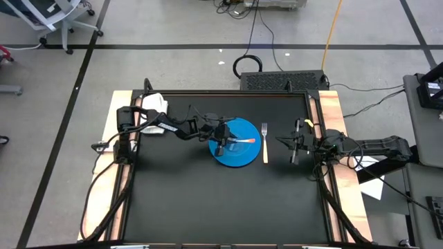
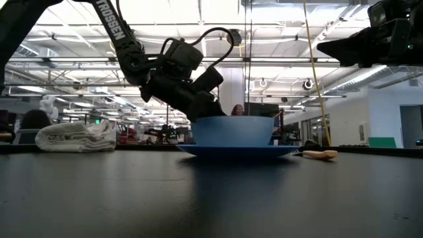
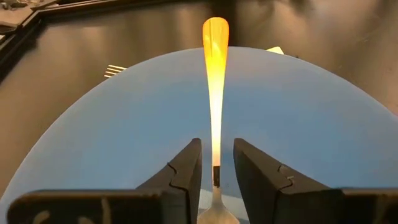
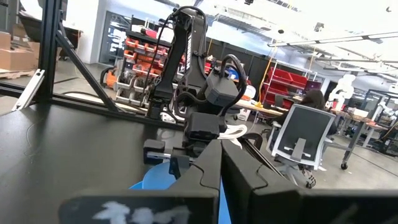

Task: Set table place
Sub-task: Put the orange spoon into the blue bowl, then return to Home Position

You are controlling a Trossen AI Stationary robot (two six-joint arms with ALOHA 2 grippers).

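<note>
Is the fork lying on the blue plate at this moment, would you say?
No, the fork lies on the black table just beside the blue plate, on the side toward the right gripper, in the high view.

Spoon (image 1: pixel 243 141) in bowl on plate (image 1: pixel 235 158), fork (image 1: pixel 265 142) just beside.

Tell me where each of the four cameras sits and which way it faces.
High: overhead, straight down on the table; both arms show.
Low: at tabletop height, level across to the blue plate; left arm reaches in.
Left wrist: above the left tool, its fingers either side of an orange-handled utensil.
Right wrist: past the shut right tool toward the left arm.
All four see the plate.
</note>
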